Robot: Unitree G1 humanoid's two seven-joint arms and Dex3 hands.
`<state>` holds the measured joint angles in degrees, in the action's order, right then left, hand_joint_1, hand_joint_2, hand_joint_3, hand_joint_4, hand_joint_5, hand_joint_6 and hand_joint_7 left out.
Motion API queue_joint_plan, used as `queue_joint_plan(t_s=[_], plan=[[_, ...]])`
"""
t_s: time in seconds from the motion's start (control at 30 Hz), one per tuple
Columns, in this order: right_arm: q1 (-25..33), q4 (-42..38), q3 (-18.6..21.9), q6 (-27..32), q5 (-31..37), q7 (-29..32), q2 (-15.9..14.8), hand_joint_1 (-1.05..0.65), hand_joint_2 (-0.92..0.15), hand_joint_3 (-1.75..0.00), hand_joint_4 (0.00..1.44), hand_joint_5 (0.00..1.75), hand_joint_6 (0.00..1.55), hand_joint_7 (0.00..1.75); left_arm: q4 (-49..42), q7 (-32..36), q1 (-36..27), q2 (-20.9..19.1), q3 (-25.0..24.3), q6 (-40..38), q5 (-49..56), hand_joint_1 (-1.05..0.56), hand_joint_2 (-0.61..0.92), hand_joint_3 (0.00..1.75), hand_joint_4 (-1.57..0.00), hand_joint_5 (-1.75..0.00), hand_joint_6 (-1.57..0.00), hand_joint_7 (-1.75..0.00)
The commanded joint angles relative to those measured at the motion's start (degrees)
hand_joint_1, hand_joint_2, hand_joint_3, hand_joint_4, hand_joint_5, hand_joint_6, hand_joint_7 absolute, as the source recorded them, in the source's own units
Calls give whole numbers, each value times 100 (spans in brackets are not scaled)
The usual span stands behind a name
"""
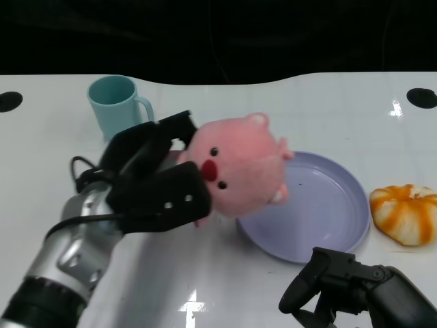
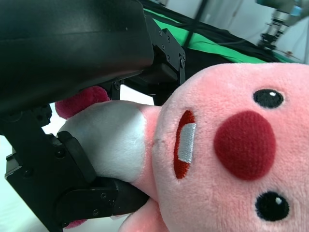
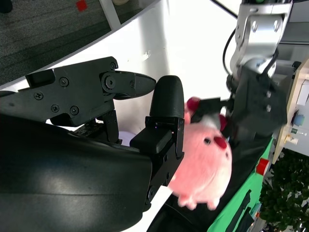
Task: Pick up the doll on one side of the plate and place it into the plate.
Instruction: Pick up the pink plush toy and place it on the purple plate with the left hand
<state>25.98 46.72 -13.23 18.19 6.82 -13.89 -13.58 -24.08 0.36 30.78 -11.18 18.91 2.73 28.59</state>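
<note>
Doll (image 1: 239, 171): pink plush, dark red nose, red mouth with a white patch inside, black eyes, white belly, dark red feet. Plate (image 1: 328, 205): pale lavender. Cup (image 1: 116, 106): light teal. Pumpkin-shaped item (image 1: 406, 213): orange with white stripes. Counter (image 1: 273, 102): glossy white. Left hand (image 1: 153, 181) and right hand (image 1: 341, 287): black; left forearm (image 1: 61, 263): silver.

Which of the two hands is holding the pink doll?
The left hand holds the pink doll, lifted beside the purple plate. The right hand hangs near the plate's front edge, holding nothing.
</note>
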Motion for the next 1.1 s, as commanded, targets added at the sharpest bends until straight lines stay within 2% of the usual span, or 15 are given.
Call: queue_joint_plan(t_s=[0.03, 0.2, 0.4, 0.5, 0.6, 0.7, 0.77, 0.8, 0.83, 0.87, 0.93, 0.97, 1.0, 1.03, 1.1], plan=[[35, 81, 40, -99, -39, 1, -48, -24, -92, -34, 65, 158, 59, 128, -20, 24, 347, 233, 136, -153, 146, -18, 40, 126, -97, -175, -76, -175], [91, 166, -7, -53, -16, 25, -31, -26, -92, -35, 65, 159, 59, 129, -287, -14, 661, 668, 367, -535, 353, -19, 33, 134, -99, -175, -79, -175], [106, 294, -44, 63, 8, 19, -38, -26, -92, -35, 63, 158, 58, 129, -818, 11, 1004, 1036, 589, -750, 483, -18, 35, 131, -98, -175, -78, -175], [98, 336, -80, 112, 55, 22, -49, -26, -92, -35, 63, 158, 58, 129, -1118, 64, 1131, 1174, 707, -799, 568, -18, 35, 124, -98, -175, -77, -175], [103, 352, -108, 128, 68, 17, -42, -26, -92, -35, 64, 157, 58, 129, -1308, 46, 1238, 1321, 752, -1021, 595, -19, 41, 107, -94, -175, -72, -175], [105, 338, -112, 50, 72, 10, -57, -26, -92, -35, 65, 157, 59, 129, -1381, -70, 1266, 1440, 639, -982, 345, -19, 50, 81, -85, -175, -79, -107], [104, 344, -94, 55, 61, -1, -68, -26, -92, -35, 65, 157, 59, 129, -1316, -308, 1252, 1452, 586, -909, 146, -24, 64, 57, -71, -167, -72, -69], [102, 343, -83, 60, 53, -5, -71, -26, -92, -35, 65, 157, 59, 129, -1261, -412, 1234, 1435, 588, -875, 86, -28, 71, 45, -62, -156, -68, -56], [99, 341, -70, 64, 39, -12, -73, -25, -92, -34, 65, 157, 59, 128, -1197, -498, 1211, 1415, 603, -852, 54, -35, 81, 29, -48, -124, -58, -40], [96, 330, -58, 53, 26, -17, -73, -25, -92, -34, 65, 157, 59, 128, -1124, -588, 1195, 1390, 634, -864, 52, -40, 87, 20, -40, -104, -53, -31], [97, 304, -36, 27, -3, -22, -67, -25, -92, -34, 66, 157, 59, 129, -973, -790, 1179, 1354, 706, -993, 85, -56, 91, 19, -12, -74, -31, -16], [99, 296, -29, 18, -12, -23, -66, -25, -92, -34, 66, 158, 59, 129, -925, -849, 1173, 1344, 725, -1042, 97, -59, 92, 20, -6, -68, -26, -12], [102, 291, -18, 10, -12, -28, -74, -25, -92, -34, 66, 158, 59, 129, -860, -915, 1160, 1318, 752, -1059, 111, -61, 92, 21, -3, -64, -24, -10], [104, 294, -4, 12, -17, -37, -84, -25, -92, -34, 66, 158, 59, 129, -787, -979, 1141, 1273, 780, -1028, 119, -70, 92, 24, -1, -51, -18, -7], [107, 308, 30, 27, -29, -62, -105, -26, -92, -34, 66, 158, 60, 129, -664, -1072, 1113, 1207, 834, -1006, 138, -81, 92, 27, 0, -38, -12, -4]])
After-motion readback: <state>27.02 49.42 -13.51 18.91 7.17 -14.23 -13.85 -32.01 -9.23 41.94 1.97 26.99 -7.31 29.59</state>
